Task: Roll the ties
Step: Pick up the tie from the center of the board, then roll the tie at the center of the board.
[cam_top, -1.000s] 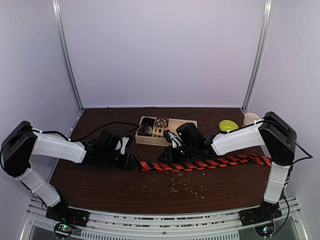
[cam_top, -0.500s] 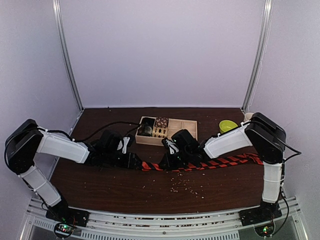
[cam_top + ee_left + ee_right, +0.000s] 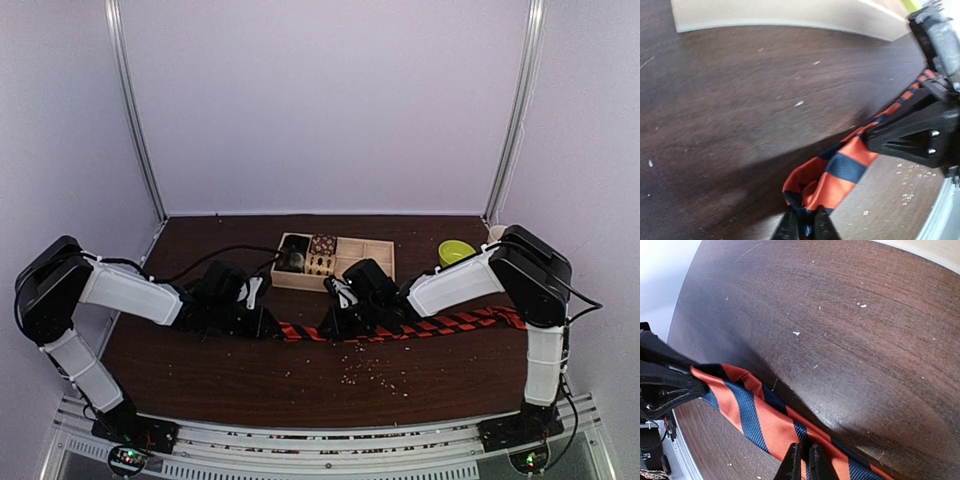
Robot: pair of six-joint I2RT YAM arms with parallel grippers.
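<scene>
The red-orange and dark striped tie (image 3: 420, 327) lies stretched across the table from the middle to the right edge. My left gripper (image 3: 272, 326) is shut on its narrow left end, which is folded over (image 3: 832, 177). My right gripper (image 3: 330, 325) is shut on the tie a short way to the right (image 3: 790, 432). In the left wrist view the right gripper's black body (image 3: 920, 132) sits over the tie. In the right wrist view the left gripper (image 3: 670, 385) shows at the tie's end.
A wooden tray (image 3: 378, 250) with small patterned fabric rolls (image 3: 322, 245) stands behind the grippers. A yellow-green bowl (image 3: 457, 251) and a pale cup (image 3: 497, 236) are at the back right. Crumbs (image 3: 365, 372) dot the near table.
The right arm has moved down. The left gripper has shifted slightly right.
</scene>
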